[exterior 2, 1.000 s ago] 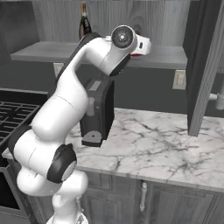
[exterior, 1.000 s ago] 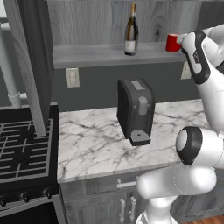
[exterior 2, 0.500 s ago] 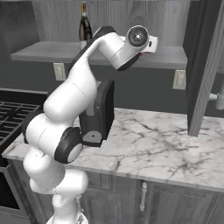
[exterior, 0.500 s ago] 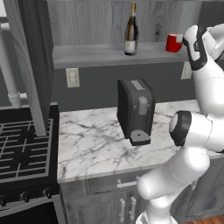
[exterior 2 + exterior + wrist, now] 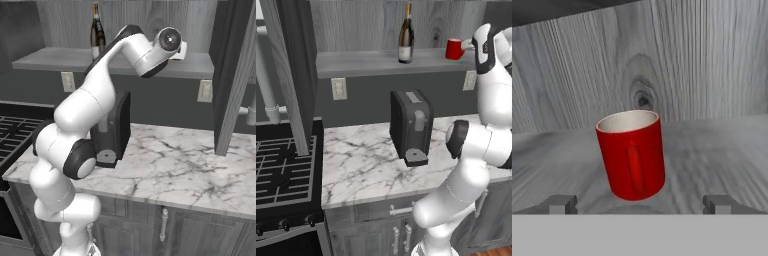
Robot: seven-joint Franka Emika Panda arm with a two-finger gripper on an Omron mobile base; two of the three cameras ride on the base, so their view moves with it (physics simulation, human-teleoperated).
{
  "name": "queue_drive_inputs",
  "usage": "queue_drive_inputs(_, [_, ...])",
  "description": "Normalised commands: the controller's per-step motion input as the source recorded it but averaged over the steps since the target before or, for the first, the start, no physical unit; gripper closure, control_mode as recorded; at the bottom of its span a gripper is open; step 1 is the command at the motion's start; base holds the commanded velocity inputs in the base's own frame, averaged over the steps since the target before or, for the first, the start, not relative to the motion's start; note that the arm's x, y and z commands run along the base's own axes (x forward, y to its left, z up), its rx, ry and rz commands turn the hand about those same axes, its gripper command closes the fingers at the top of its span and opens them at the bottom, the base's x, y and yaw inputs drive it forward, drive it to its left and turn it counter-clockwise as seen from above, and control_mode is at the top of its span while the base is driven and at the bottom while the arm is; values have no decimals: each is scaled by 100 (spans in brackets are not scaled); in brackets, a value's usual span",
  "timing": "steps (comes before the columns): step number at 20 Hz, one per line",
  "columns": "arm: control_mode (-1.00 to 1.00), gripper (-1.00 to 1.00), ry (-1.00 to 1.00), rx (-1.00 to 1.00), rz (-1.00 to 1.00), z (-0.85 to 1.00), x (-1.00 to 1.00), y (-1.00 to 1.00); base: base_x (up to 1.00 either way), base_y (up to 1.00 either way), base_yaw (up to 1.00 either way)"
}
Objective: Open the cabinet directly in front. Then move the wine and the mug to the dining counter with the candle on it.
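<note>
The hand [image 5: 639,204] has been brought up level with the red mug [image 5: 632,155], which is now framed between its wide-open, empty fingers. The mug stands on the open cabinet's shelf [image 5: 361,62], the wine bottle [image 5: 405,36] well apart, so a grasp seems imminent.

red mug [image 5: 632,155] – grey wood-grain cabinet [image 5: 712,65]

Dark grey wall [image 5: 366,100] mid-frame with pale outlets [image 5: 338,88], marble worktop [image 5: 361,165] across the centre, black coffee machine [image 5: 411,125] upon it, black stove grates [image 5: 281,170] at lower left, grey drawers [image 5: 165,225] along the bottom, white door handle at left edge
</note>
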Motion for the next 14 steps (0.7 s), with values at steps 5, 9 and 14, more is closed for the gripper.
queue_drive_inputs(5, [-100,-100,7,-2,0,-18,19,0,0,0,0])
queue_drive_inputs(9, [-100,-100,2,0,0,-4,22,6,0,0,0])
queue_drive_inputs(14, [-100,-100,0,0,0,0,25,0,0,0,0])
